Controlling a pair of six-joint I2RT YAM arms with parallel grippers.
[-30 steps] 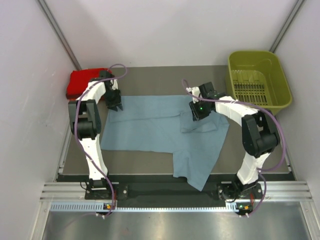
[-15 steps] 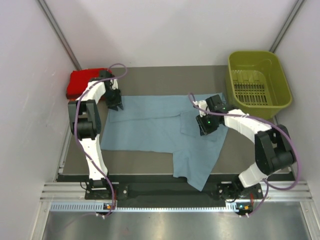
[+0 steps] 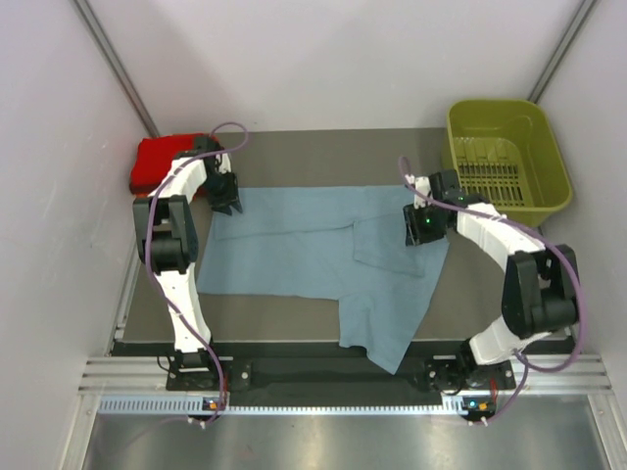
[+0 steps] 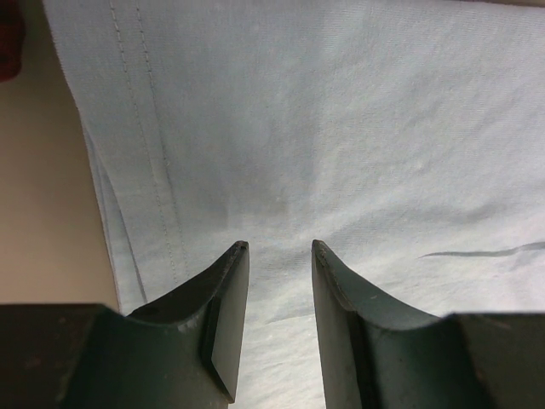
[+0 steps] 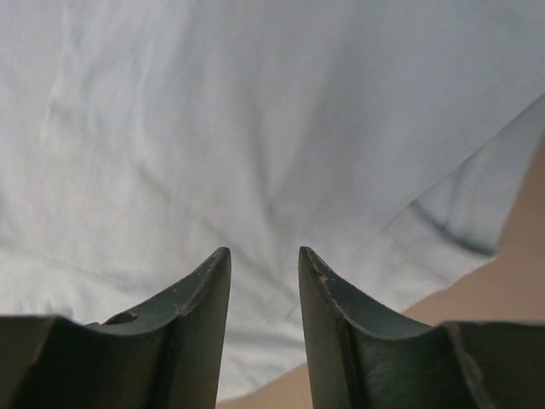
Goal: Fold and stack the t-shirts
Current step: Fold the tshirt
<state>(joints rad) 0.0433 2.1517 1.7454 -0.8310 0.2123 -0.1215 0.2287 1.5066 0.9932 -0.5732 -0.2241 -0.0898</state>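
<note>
Blue shirt [image 3: 323, 250] lies flat mid-frame on the desk [image 3: 313, 157]. Left end effector [image 3: 227, 204] sits over its upper-left corner and right end effector [image 3: 419, 233] over its right edge. Both are slightly spread with nothing pinched, probably lining up grabs for a fold. Red shirt [image 3: 157, 162] is parked upper left.

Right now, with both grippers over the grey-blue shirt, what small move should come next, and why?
Probably lower the right gripper onto the grey-blue t-shirt and close on its right edge. Both wrist views show the jaws parted with flat cloth beneath, nothing pinched; the left gripper sits likewise over the far-left hem, and the shirt lies partly folded.
</note>
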